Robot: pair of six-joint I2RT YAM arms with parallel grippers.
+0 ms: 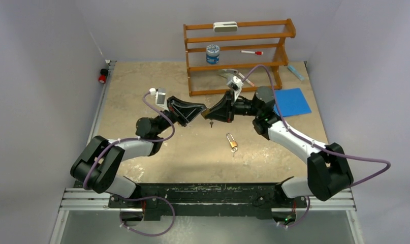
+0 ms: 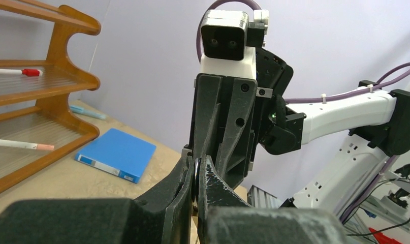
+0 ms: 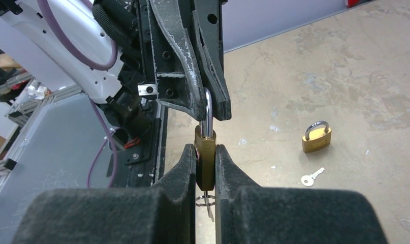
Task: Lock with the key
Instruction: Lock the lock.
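Right pincer (image 3: 205,155) clamps padlock (image 3: 205,146) body, shackle (image 3: 208,109) toward left pincer (image 2: 196,174).

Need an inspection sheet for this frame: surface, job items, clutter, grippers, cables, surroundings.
Surface: table, mottled and scuffed.
Job's things: held padlock in the air between the arms; key hanging under it.
Clutter: second padlock and loose key on the table; rack with jar and marker; blue folder.
Grippers: left gripper shut on the shackle; right gripper shut on the brass body.
Cables: purple cables, one per arm, no snag seen.
Surroundings: plain walls; red emergency-stop button at the table's back-left corner.
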